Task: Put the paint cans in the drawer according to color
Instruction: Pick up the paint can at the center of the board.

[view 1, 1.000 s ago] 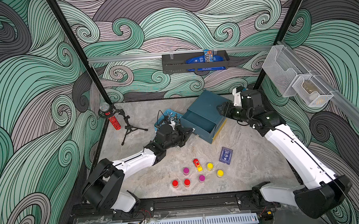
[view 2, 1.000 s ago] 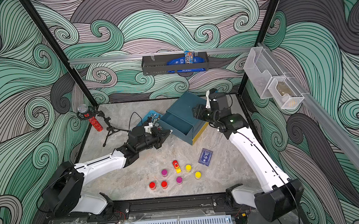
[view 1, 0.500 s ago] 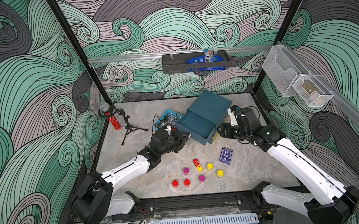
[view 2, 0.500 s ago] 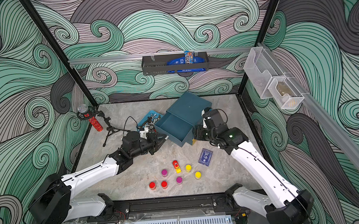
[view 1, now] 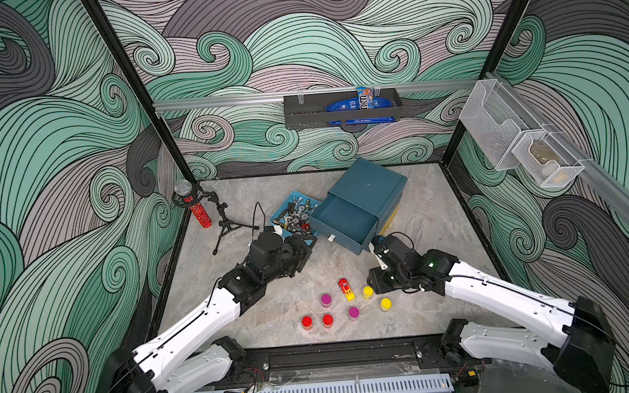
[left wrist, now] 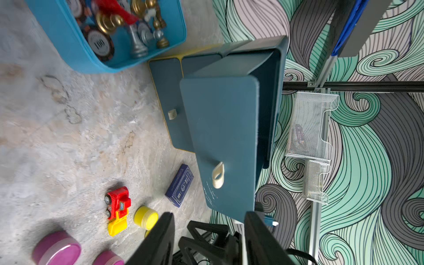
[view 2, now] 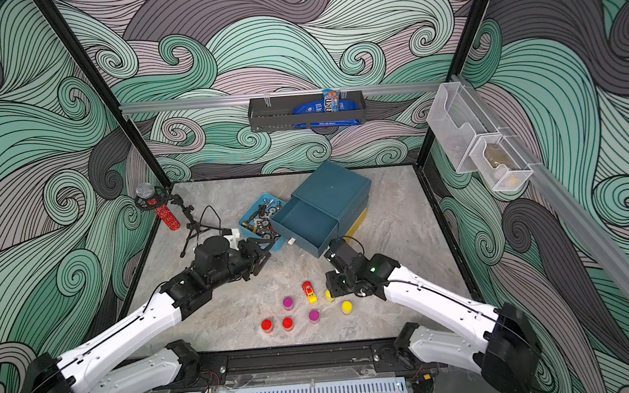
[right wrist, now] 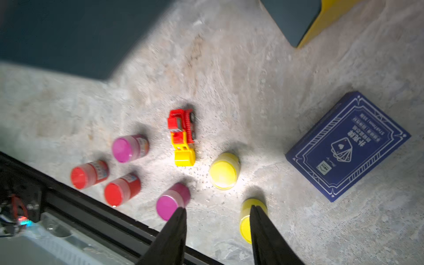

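Take the drawer point(view 1: 367, 185) as your mark: it stands toward the back of the table point(view 1: 434, 226), with its top drawer point(view 1: 345, 222) pulled out forward. In both top views, the tray of metal parts point(view 1: 294, 198) sits just left of it, and the microphone stand point(view 1: 227, 227) farther left. Well in front you have the paint cans point(view 1: 353, 312): two in the row closer to it, with the toy car point(view 1: 346, 289) between them, and four in the row beyond. The card box point(right wrist: 346, 146) lies in front too, right of the cans.
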Robot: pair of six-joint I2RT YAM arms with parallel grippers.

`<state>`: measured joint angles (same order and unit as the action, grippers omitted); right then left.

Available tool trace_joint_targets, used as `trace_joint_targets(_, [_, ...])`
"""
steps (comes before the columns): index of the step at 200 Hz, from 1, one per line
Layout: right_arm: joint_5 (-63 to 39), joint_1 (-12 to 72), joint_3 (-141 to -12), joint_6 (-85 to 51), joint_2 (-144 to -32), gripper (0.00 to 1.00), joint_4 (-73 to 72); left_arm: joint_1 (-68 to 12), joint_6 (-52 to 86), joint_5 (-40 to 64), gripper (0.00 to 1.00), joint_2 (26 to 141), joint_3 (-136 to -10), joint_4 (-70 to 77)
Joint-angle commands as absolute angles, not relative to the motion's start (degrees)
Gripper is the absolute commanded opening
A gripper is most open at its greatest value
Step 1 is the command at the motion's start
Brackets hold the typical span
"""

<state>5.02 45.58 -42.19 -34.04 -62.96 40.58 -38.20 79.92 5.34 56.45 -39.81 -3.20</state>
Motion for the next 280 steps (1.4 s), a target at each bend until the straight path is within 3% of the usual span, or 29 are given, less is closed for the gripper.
trace_joint_targets(1, [4.7, 45.8, -38.1, -34.6, -62.1, 0.5, 34.6, -36.8, 74.2, -0.1, 0.52, 54.3, -44.9, -12.3])
trace_joint_targets(38, [5.5, 47.8, -36.4, -34.6, -65.8, 0.57, 30.3, -36.4, 71.8, -0.6, 0.52, 54.5, -47.7, -14.9])
trace_joint_targets(124, [9.2, 49.6, -36.2, -34.9, -74.3, 0.55, 26.9, -35.1, 69.5, 0.9, 0.52, 55.6, -49.0, -13.6])
trace_joint_targets(158, [9.6, 49.6, -36.4, -35.4, -76.1, 0.46, 26.1, -34.1, 68.9, 1.7, 0.52, 55.5, -49.1, -13.7])
trace_joint_targets(197, [11.2, 49.6, -36.3, -37.5, -72.6, 0.25, 27.9, -33.0, 67.8, 2.1, 0.52, 55.7, -49.7, -13.7])
trace_joint_targets(244, [21.6, 47.8, -53.0, -40.5, -61.3, 0.18, 46.7, -32.1, 62.9, 4.7, 0.52, 55.1, -50.6, -11.3])
trace_joint_targets(280, [22.3, 46.1, -75.5, -32.5, -66.1, 0.18, 53.4, -32.0, 54.4, 8.2, 0.52, 54.8, -52.7, -10.3])
